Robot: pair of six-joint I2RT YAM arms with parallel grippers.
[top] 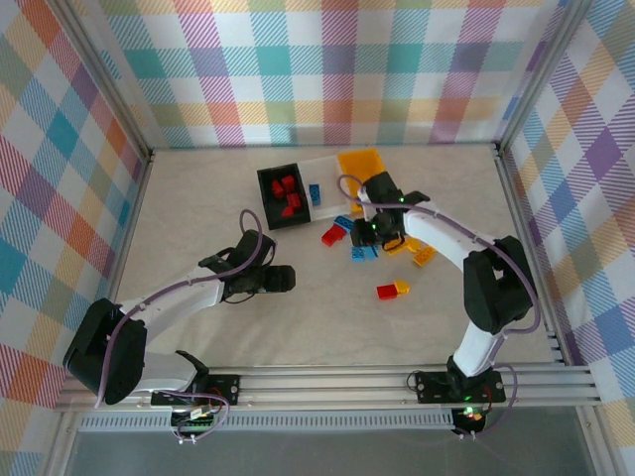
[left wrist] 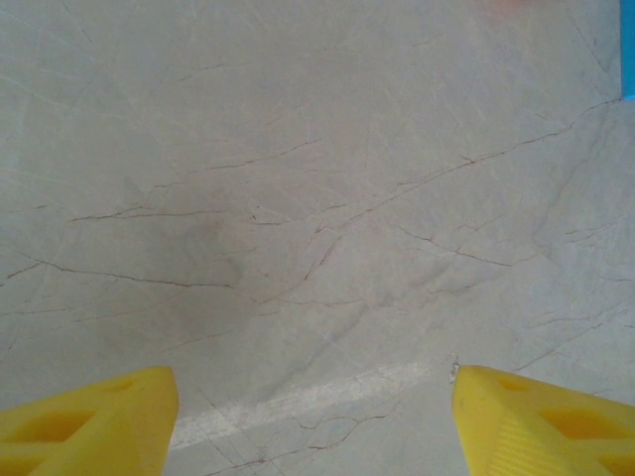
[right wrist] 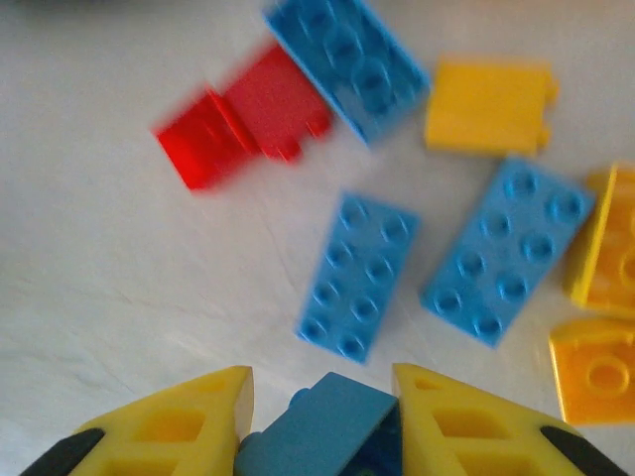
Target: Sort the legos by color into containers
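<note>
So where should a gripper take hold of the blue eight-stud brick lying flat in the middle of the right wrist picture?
The blue eight-stud brick lies flat, studs up, slightly slanted. It is probably best taken across its two long sides, at mid-length, coming straight down from above with the jaws turned to match the slant. Bare table shows along both long sides.

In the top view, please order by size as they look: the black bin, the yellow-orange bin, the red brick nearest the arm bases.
1. Black bin and yellow-orange bin: look alike, the latter partly hidden by the right arm, so unranked.
2. Red brick: far smaller than either.
</note>
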